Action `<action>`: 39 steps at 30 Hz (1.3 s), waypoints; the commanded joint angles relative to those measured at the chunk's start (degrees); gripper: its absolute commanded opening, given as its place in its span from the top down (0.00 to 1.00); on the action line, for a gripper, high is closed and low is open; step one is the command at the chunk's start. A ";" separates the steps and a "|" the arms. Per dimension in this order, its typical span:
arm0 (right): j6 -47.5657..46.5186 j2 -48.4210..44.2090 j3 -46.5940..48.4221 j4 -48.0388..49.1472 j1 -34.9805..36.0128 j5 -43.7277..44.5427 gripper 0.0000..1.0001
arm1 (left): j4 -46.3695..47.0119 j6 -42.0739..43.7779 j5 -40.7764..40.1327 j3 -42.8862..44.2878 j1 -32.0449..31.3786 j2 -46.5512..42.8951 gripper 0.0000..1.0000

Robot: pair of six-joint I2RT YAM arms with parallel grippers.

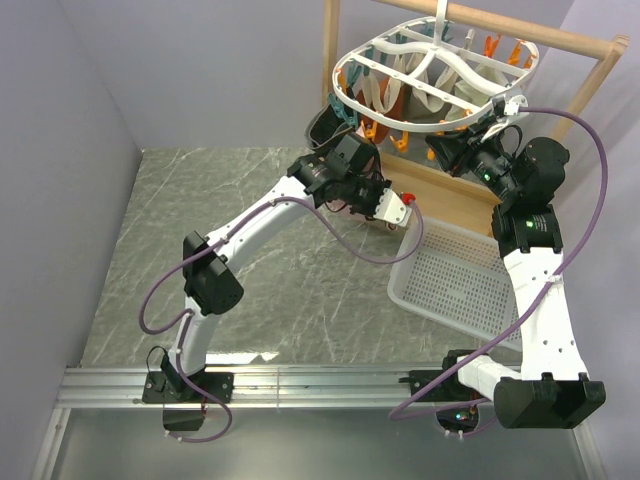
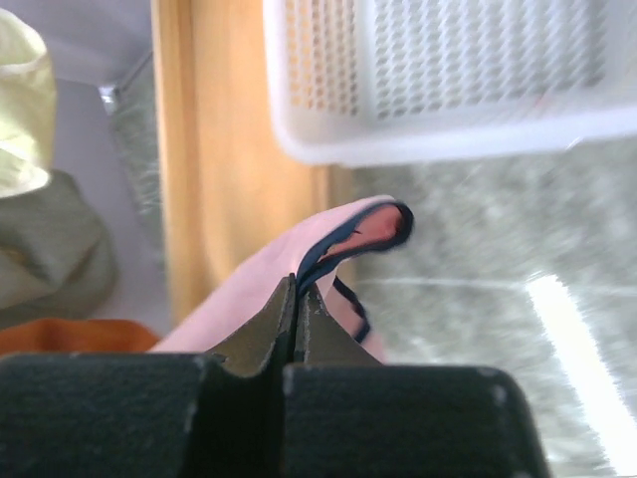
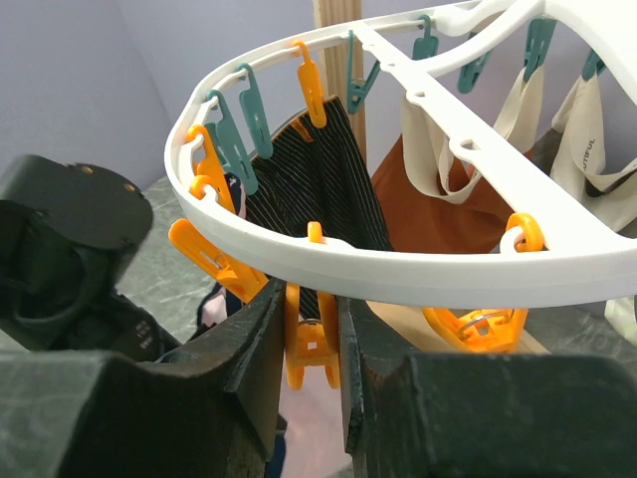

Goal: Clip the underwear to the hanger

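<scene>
The pale pink underwear (image 2: 264,274) with navy edging is pinched at its edge by my left gripper (image 2: 296,291), which is shut on it under the near left rim of the hanger (image 1: 430,70). In the top view my left gripper (image 1: 330,128) hides the fabric. My right gripper (image 3: 314,334) is shut on an orange peg (image 3: 311,349) that hangs from the hanger's white rim (image 3: 418,267). Its fingers press both handles of the peg. Pink fabric (image 3: 323,428) shows just below the peg. In the top view my right gripper (image 1: 448,148) is under the hanger's near right rim.
A white mesh basket (image 1: 460,285) lies on the table by the right arm, also in the left wrist view (image 2: 438,70). The wooden rack frame (image 1: 330,40) carries the hanger. A black striped garment (image 3: 318,179), an orange-brown one (image 3: 438,204) and cream ones (image 3: 518,110) hang from other pegs.
</scene>
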 commanded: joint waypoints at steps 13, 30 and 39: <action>1.24 -0.62 -0.40 2.76 0.44 -0.22 1.00 | 11.78 -45.17 3.94 -2.72 0.50 -11.24 1.00; 3.96 -0.97 -1.81 2.85 0.44 -1.10 1.00 | 33.74 -51.09 -19.60 -15.53 -3.98 -18.44 1.00; 5.98 -0.62 -2.42 2.76 0.44 -1.19 1.00 | 41.67 -51.35 -25.85 -17.31 -4.42 -18.62 1.00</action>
